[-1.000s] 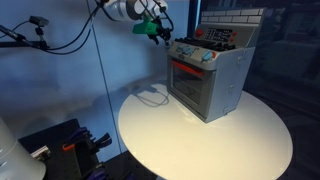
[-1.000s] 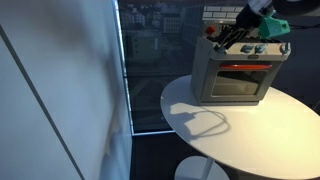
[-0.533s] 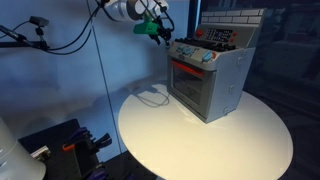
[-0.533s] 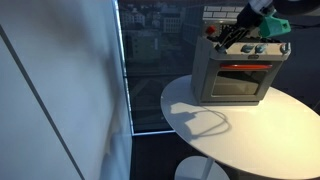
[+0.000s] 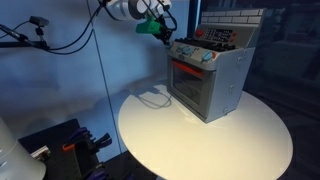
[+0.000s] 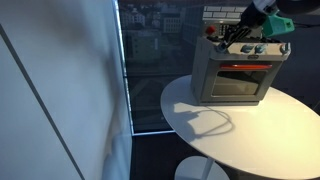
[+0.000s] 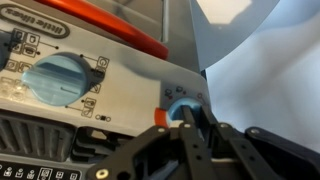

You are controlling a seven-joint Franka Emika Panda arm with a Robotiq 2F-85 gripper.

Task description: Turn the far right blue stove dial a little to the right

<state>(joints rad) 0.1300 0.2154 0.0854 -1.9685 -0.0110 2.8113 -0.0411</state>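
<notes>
Stove (image 6: 235,75) on round table (image 5: 200,140), end blue dial (image 7: 184,106) between jaws

Stove (image 7: 120,90), control panel: dark oval badge (image 7: 30,20), pale lettering, apparently "little tikes". Small printed symbols around larger blue dial (image 7: 55,78): illegible.

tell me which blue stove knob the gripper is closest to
The end knob at the stove corner: it sits between the gripper fingertips in the wrist view, while the neighbouring knob stands clear.
</notes>
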